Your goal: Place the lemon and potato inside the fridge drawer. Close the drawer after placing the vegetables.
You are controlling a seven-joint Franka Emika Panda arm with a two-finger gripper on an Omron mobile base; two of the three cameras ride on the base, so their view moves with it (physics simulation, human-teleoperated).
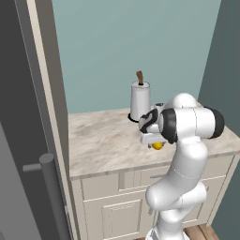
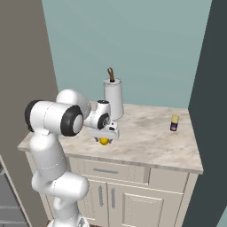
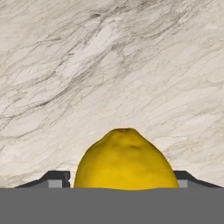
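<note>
Lemon (image 3: 126,159) sits clamped in the end effector (image 2: 104,140), above the marble counter (image 2: 150,137).

**Counter and surroundings**

A marble-patterned counter (image 2: 146,137) is set against a teal wall (image 2: 133,44). A white paper towel roll (image 2: 113,98) on a holder with a brown top is stood upright near the back edge. A small yellow-capped bottle (image 2: 174,123) is placed near the right edge, well apart from the roll. Cream cabinet drawers and doors (image 2: 128,195) are seen below.
</note>
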